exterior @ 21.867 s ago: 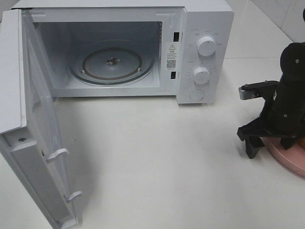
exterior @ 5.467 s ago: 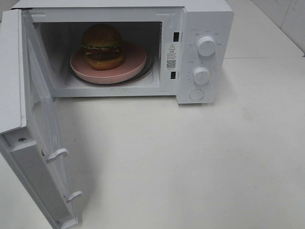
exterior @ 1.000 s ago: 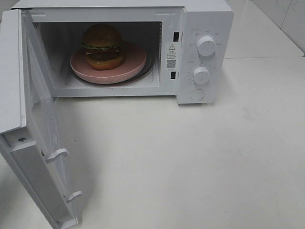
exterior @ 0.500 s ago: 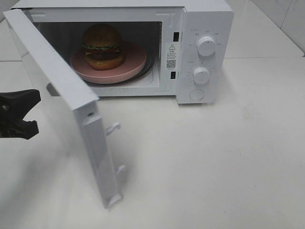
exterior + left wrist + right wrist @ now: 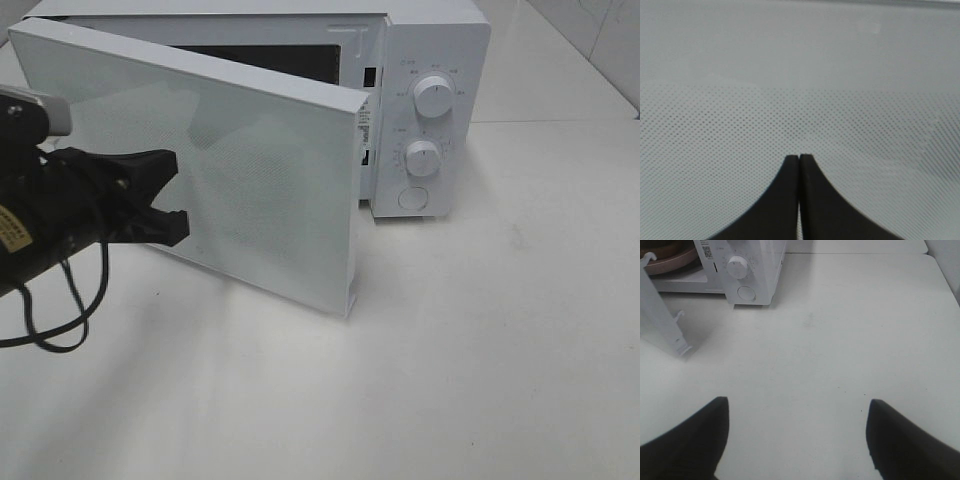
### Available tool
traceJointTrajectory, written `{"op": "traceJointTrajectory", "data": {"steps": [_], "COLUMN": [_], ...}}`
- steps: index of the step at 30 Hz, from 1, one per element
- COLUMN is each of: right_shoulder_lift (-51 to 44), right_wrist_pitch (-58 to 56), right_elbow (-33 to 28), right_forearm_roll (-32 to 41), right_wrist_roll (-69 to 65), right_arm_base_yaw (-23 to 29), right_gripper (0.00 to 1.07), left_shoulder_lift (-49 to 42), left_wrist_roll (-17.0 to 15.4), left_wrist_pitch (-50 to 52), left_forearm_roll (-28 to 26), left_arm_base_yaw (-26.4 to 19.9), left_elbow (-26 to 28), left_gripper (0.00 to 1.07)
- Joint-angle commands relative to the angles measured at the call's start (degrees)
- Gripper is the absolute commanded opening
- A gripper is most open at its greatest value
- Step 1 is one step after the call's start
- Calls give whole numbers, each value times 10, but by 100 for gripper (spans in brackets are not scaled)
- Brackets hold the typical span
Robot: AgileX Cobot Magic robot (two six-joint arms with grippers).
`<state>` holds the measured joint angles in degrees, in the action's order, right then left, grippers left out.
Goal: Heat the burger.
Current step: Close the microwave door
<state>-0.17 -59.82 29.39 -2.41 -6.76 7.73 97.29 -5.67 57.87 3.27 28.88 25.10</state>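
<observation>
The burger (image 5: 662, 246) sits inside the microwave (image 5: 430, 60) on its pink plate (image 5: 675, 262). We see only a sliver of it from the right wrist view, because the picture's top left corner cuts it off. The left gripper (image 5: 799, 160) has its jaws pressed together and pointed at the door's dotted outer face, a blunt tip suited to pushing it shut. We judge the door not yet latched. The right gripper (image 5: 797, 401) hovers over the bare tabletop (image 5: 480, 350) with its jaws wide apart and empty, perhaps ready for the timer knob (image 5: 423, 158).
</observation>
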Motion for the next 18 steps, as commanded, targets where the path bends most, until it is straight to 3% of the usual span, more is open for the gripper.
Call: {"op": "traceJointTrajectory", "data": {"steps": [1,8,18], "right_shoulder_lift": [-15,-15,-15], "right_wrist_pitch": [5,5,5], "right_elbow": [-1,-1,-1], "right_forearm_roll": [-1,-1,-1], "right_wrist_roll": [7,7,7], "right_arm_base_yaw": [-5,-5,-5], "right_gripper": [74,74,74], "left_shoulder_lift": [32,77,128], "left_wrist_roll": [7,51,57], "left_wrist_pitch": [-15,-60,-90], "left_forearm_roll": [-54,-98,-143], "left_arm_base_yaw": [36,77,105], "left_elbow": [57,146,252], "left_gripper": [0,0,0]}}
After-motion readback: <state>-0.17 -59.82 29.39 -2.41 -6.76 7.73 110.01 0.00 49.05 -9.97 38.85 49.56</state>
